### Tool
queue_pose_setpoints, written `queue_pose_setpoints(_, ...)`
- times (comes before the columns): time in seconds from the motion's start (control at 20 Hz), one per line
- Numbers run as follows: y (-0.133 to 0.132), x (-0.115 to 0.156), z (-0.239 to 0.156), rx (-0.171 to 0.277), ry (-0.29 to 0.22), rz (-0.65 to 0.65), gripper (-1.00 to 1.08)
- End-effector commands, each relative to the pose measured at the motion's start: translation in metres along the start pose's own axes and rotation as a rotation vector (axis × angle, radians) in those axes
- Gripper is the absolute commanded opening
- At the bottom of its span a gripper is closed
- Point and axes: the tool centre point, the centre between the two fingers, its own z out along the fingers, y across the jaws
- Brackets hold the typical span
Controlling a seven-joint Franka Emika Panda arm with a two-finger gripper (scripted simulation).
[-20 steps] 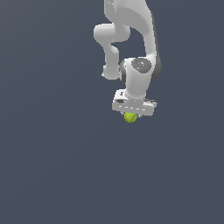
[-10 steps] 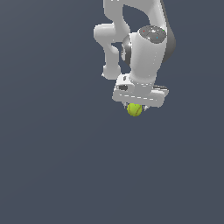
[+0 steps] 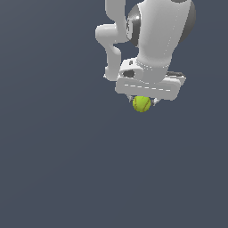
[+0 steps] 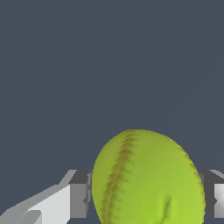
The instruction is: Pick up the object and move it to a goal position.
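Ball: I see the yellow-green ball (image 3: 142, 103) in the upper right of the exterior frame, tucked under the arm's hand.
Claw: the gripper (image 4: 146, 192) is clamped on the ball, a finger (image 4: 78, 194) pressed to each flank.
Handling: I judge it light, slightly springy, and prone to roll out; I would grip across its widest part.
Orientation: round, so no long axis; in the wrist view its stitched seam (image 4: 120, 168) runs up the surface facing the camera.
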Motion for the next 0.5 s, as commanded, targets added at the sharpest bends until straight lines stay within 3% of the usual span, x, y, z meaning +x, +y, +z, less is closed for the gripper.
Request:
queue_pose_setpoints(0.0,-0.001,0.004,-0.012,0.0,0.0,0.0,-1.0)
queue_pose_setpoints(0.45,-0.004,0.01,-0.026,0.0,0.0,0.0,-1.0)
